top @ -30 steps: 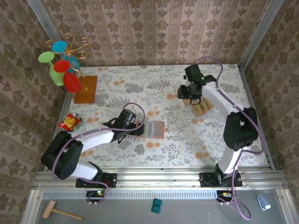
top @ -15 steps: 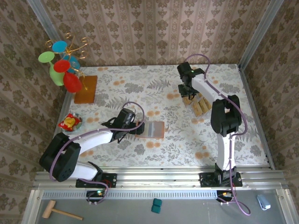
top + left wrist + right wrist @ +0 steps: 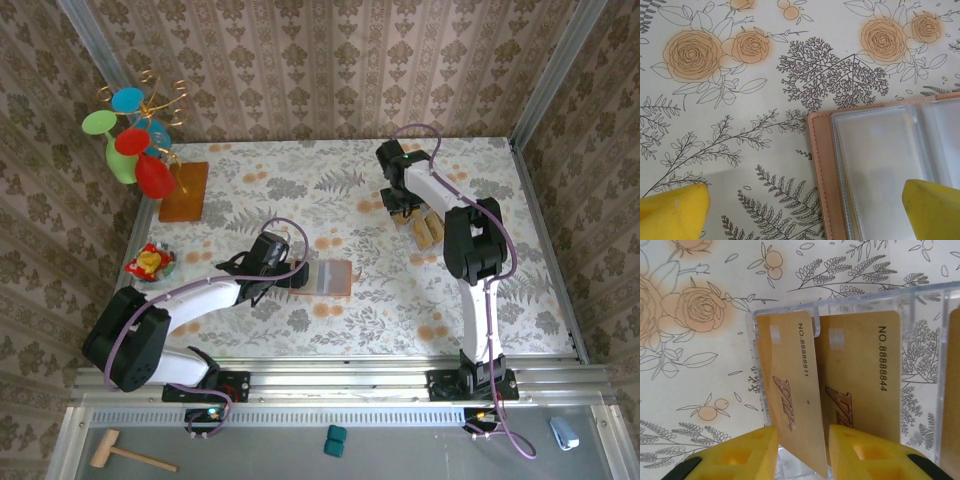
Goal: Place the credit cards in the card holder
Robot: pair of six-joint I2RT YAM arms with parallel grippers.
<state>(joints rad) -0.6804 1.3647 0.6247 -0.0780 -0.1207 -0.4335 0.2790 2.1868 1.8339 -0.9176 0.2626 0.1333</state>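
Squarely within right pincer point(image 3: 802, 456); credit card point(image 3: 790, 390)

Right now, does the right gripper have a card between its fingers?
Yes: in the right wrist view the tilted credit card in the clear tray runs down between the right gripper's two yellow fingers.

Cards point(image 3: 428, 228): tan-gold, numbered, red print. They stand side by side in clear tray point(image 3: 920, 291) slots, far right. Left card point(image 3: 790, 405) is skewed against its neighbour point(image 3: 865, 385). Holder point(image 3: 330, 277): pinkish-brown, stitched, open flat with clear sleeves up, at centre.
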